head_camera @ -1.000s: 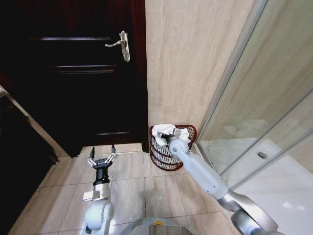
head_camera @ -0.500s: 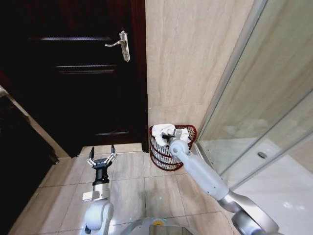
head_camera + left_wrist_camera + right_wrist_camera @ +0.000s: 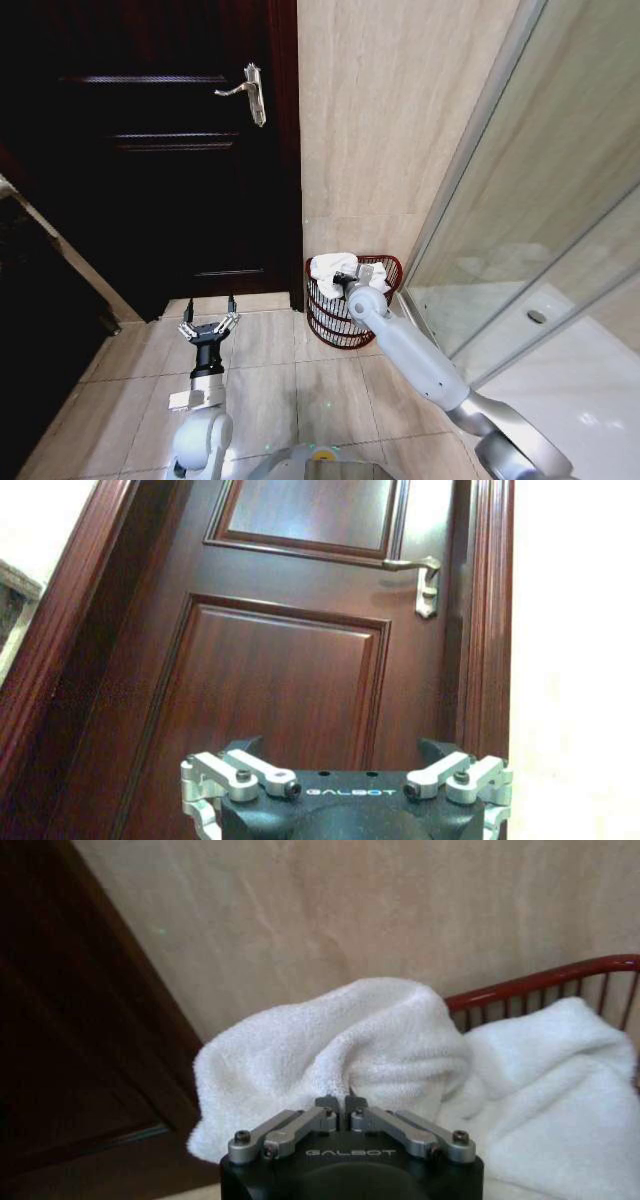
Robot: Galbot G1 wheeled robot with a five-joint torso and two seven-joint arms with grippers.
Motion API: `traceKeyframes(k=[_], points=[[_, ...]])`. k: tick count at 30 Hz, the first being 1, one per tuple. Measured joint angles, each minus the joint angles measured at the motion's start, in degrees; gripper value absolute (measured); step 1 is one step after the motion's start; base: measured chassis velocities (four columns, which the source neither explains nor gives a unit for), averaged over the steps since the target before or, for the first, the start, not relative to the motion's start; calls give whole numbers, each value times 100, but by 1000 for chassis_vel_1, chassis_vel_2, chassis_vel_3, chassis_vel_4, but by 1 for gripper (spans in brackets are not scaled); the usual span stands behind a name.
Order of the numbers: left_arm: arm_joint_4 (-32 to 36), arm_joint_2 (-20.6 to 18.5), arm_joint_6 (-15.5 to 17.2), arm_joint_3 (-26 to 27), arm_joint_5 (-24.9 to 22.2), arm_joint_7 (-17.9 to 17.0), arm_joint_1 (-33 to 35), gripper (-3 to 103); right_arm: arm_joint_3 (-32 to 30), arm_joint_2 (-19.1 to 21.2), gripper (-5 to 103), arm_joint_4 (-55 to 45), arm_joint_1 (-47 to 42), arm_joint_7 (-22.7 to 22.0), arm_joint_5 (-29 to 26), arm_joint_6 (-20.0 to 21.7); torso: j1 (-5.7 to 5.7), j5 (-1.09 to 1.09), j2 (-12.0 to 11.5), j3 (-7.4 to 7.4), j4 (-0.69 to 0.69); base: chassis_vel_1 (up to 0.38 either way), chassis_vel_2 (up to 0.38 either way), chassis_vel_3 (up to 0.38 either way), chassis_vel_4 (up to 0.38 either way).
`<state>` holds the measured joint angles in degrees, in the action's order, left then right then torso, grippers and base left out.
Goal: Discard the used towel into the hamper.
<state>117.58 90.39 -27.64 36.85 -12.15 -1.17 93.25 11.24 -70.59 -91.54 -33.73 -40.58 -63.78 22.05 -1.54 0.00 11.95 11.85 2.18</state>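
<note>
White towel point(image 3: 350, 1042), dark-red wire hamper point(image 3: 335, 320), dark brown door point(image 3: 290, 630)

Fluffy white terry-cloth towel point(image 3: 340, 1057); glossy reddish wire hamper point(image 3: 325, 322); polished dark wooden door point(image 3: 290, 660); smooth beige wall tiles point(image 3: 390, 120)

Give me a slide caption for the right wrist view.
Right end effector shut on white towel above the hamper.

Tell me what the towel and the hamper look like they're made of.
The towel looks like white terry cotton: a nubby looped pile in soft, thick folds. The hamper looks like thin red-brown wire or rod, possibly painted metal: slim upright bars with gaps and a smooth, slightly glossy rim. Metal or wicker stays uncertain.
</note>
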Motion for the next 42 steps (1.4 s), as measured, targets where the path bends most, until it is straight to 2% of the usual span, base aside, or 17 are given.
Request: traceKeyframes(k=[6, 17, 31, 36, 42], points=[[115, 75, 117, -114, -45, 36, -20, 100, 139, -70, 3, -53, 87, 76, -18, -44, 0, 0, 0, 0, 0, 0, 0, 0, 0], [133, 2, 93, 17, -161, 52, 49, 100, 164, -113, 3, 69, 106, 104, 74, -53, 0, 0, 0, 0, 1, 0, 0, 0, 0], [40, -30, 20, 1, -224, 102, 43, 100, -425, 504, 3, -257, 7, 64, 84, -21, 0, 1, 0, 0, 0, 0, 0, 0, 0], [38, -32, 20, -24, -209, 121, 40, 100, -560, 611, 3, -319, 106, 92, 276, -68, 0, 1, 0, 0, 0, 0, 0, 0, 0], [46, -44, 22, -39, -200, 133, 38, 100, -663, 724, 3, -429, 251, -133, 536, -75, 0, 2, 0, 0, 1, 0, 0, 0, 0]])
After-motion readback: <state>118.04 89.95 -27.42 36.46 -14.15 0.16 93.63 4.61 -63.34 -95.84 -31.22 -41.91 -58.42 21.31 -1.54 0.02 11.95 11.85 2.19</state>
